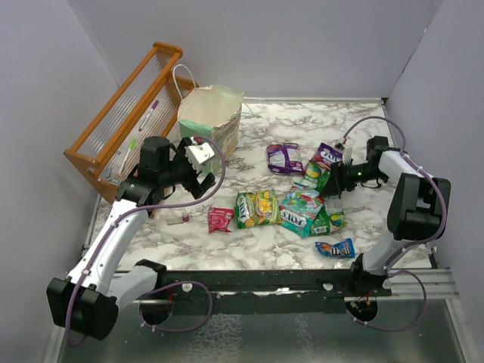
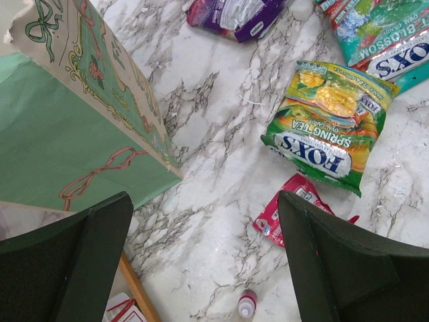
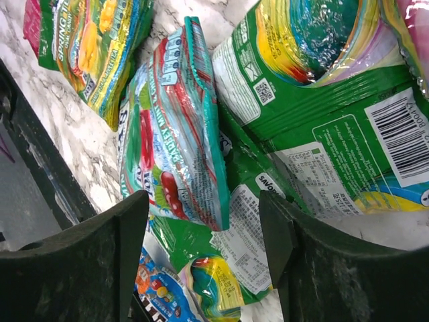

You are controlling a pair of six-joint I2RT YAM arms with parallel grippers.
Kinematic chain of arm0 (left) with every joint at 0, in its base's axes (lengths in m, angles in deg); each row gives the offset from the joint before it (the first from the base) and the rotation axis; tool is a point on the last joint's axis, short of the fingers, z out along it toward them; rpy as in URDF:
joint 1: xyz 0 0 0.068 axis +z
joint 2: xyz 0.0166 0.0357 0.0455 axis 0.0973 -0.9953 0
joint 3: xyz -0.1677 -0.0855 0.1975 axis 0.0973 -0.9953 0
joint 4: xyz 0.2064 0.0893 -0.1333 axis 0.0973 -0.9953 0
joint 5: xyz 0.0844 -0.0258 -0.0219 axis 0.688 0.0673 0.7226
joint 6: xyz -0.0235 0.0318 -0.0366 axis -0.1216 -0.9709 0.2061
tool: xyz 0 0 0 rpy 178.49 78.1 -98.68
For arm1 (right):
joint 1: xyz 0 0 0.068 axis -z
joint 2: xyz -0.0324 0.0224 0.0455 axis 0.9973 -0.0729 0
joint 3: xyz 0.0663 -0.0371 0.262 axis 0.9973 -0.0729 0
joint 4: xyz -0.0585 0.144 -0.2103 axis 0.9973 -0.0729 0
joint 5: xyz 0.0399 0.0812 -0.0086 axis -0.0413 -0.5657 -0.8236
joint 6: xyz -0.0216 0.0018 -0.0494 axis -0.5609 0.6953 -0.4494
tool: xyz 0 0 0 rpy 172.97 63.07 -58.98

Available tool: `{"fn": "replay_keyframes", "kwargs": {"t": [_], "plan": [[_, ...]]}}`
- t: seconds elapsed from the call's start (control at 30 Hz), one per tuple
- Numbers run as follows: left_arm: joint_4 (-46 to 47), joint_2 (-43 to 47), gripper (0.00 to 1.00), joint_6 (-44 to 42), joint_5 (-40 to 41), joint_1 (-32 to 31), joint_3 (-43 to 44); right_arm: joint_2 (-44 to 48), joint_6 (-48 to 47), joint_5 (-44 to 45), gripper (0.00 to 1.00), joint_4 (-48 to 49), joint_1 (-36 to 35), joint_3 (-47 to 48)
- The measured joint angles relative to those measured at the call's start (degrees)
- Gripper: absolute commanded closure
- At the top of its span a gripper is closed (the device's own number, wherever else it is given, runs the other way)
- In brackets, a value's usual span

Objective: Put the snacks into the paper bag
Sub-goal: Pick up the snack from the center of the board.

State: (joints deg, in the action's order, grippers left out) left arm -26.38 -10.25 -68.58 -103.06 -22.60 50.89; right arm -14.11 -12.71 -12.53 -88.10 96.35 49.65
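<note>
Top external view: snacks (image 1: pixel 301 210) are lying loose across the marbled bench (image 1: pixel 302 121) between two robot arms.
Paper bag: the mint-green and cream paper bag (image 1: pixel 212 113) is standing upright at the far left of the bench, just beside an orange wooden rack (image 1: pixel 125 113).
Left hand: the left hand (image 1: pixel 203 172) is hovering at the bag's near side, its fingers (image 2: pixel 67 268) spread wide and gripping nothing.
Right hand: the right hand (image 1: pixel 330 184) is hanging low over the cluster of packets on the right, fingers (image 3: pixel 94 261) apart. A teal Fox's packet (image 3: pixel 174 134) and a green packet (image 3: pixel 322 134) are lying under the gap, neither one clamped.
Other packets: a yellow-green Fox's Spring Tea packet (image 1: pixel 255 208) is lying mid-bench, with a red packet (image 1: pixel 220 218) just to its left. A purple packet (image 1: pixel 285 157) is sitting farther back, and a blue M&M's packet (image 1: pixel 335 248) is resting nearest the arm bases.
Small item: a red-capped tube (image 1: pixel 184 218) is lying near the red packet.
</note>
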Motion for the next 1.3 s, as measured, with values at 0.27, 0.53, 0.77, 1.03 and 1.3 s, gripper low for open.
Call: {"fn": "replay_keyframes", "kwargs": {"t": [0.27, 0.53, 0.77, 1.03, 1.3], "plan": [[0.6, 0.7, 0.08, 0.0, 0.0, 0.0, -1.1, -4.7, -0.6, -1.7, 0.44, -0.1, -0.1, -0.1], [0.8, 0.9, 0.08, 0.0, 0.1, 0.0, -1.3, -8.8, -4.0, -5.0, 0.50, -3.5, -1.4, 1.9], [0.8, 0.9, 0.08, 0.0, 0.1, 0.0, -1.3, -9.4, -5.1, -5.2, 0.54, -4.7, -4.9, 1.9], [0.9, 0.9, 0.08, -0.3, 0.1, 0.0, -1.4, -9.7, -6.3, -4.4, 0.58, -4.8, -8.0, 1.9], [1.3, 0.9, 0.08, -0.5, 0.2, 0.0, -1.8, -9.7, -9.1, -2.1, 0.50, -4.8, -10.1, 1.9]]}}
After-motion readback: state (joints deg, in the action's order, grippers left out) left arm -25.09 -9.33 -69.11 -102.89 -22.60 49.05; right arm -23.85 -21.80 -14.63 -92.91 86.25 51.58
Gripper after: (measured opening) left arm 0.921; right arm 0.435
